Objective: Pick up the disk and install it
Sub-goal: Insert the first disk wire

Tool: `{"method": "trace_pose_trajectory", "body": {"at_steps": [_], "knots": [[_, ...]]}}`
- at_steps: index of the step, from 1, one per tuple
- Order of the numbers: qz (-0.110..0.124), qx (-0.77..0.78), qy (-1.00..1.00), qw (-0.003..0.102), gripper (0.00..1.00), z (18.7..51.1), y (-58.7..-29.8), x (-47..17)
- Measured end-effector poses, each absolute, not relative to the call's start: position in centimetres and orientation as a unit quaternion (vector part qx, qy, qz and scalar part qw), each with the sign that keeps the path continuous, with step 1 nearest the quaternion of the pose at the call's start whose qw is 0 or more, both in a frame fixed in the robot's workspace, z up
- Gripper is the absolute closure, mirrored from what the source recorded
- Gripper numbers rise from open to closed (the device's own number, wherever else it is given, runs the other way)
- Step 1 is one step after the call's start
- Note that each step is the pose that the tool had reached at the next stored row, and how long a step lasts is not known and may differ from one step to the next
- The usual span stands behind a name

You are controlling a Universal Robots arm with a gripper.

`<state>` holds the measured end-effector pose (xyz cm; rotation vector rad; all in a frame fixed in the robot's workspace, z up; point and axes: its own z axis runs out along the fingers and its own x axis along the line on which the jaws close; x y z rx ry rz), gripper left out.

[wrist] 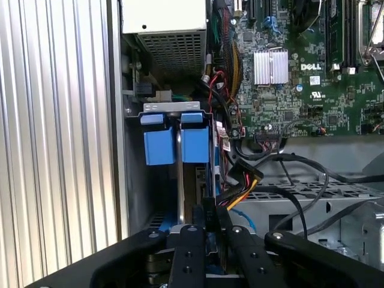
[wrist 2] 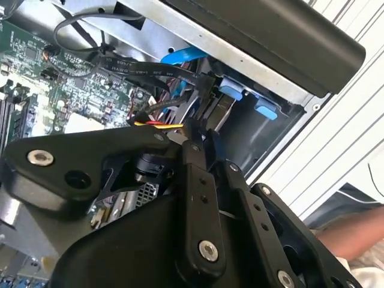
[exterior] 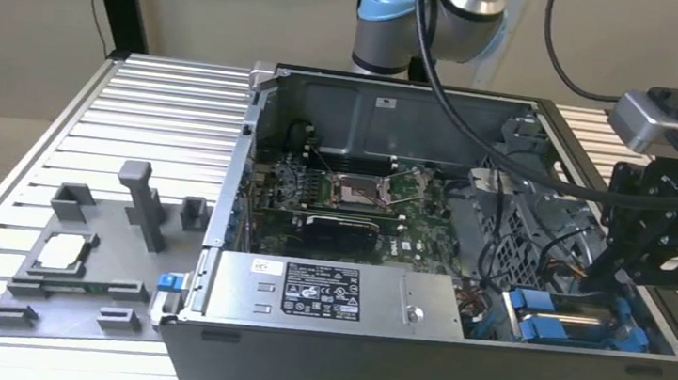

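Note:
The disk (exterior: 581,319) lies in the drive bay at the near corner of the open computer case, on the exterior view's right. Its silver face shows between bright blue rails. In the first wrist view the blue rail ends (wrist: 195,143) stand side by side in the bay opening, and in the second wrist view they show as blue tabs (wrist 2: 231,89). My gripper (exterior: 616,276) hangs just above the bay. Its black fingers (wrist: 198,240) are shut, with nothing visible between them, and the tips (wrist 2: 195,135) sit close to a bundle of cables.
A grey power supply with a white label (exterior: 316,292) fills the case front beside the bay. The motherboard (exterior: 351,201) lies behind it. Loose cables (wrist: 240,183) cross next to the bay. A grey fixture (exterior: 91,268) holding a small square chip stands on the slatted table. A person's arm (wrist 2: 354,231) rests nearby.

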<state>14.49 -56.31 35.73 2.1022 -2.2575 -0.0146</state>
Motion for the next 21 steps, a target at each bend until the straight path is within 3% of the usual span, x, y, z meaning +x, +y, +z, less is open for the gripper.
{"method": "trace_pose_trajectory", "body": {"at_steps": [9,14,21], "knots": [[-0.005,0.675,-0.737,0.030,1.00,35.2,-56.2,15.5],[-0.024,0.672,-0.738,0.057,1.00,35.2,-56.2,15.6],[-0.037,0.672,-0.737,0.072,1.00,35.0,-56.1,17.0]]}}
